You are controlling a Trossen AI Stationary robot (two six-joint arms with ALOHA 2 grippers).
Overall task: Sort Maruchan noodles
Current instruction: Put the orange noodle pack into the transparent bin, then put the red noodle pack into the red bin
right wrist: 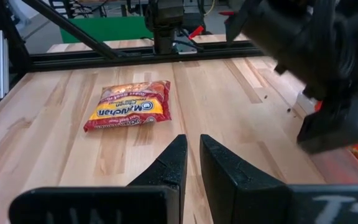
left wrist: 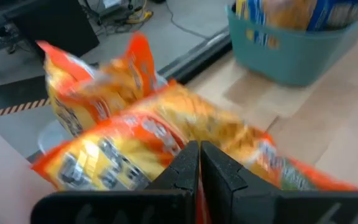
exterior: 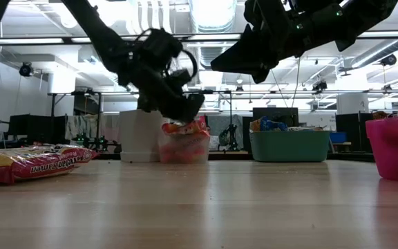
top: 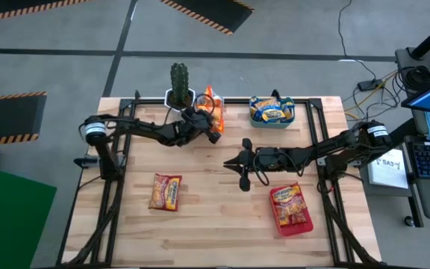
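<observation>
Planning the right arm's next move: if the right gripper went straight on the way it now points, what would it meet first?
Probably the red Maruchan packet lying flat on the table, ahead of the shut, empty right gripper; the gripper sits above the wood, so it might pass over it.

L gripper (top: 213, 131) sat at table's (top: 215, 217) far edge by cactus pot (top: 179, 84), over orange packets (top: 212, 103). R gripper (top: 234, 162) hung mid-table. Teal bin (top: 272, 122) held blue-yellow packets (top: 270, 110); red packet (top: 166, 191) lay loose; red tray (top: 303, 226) held another packet (top: 290, 205).
</observation>
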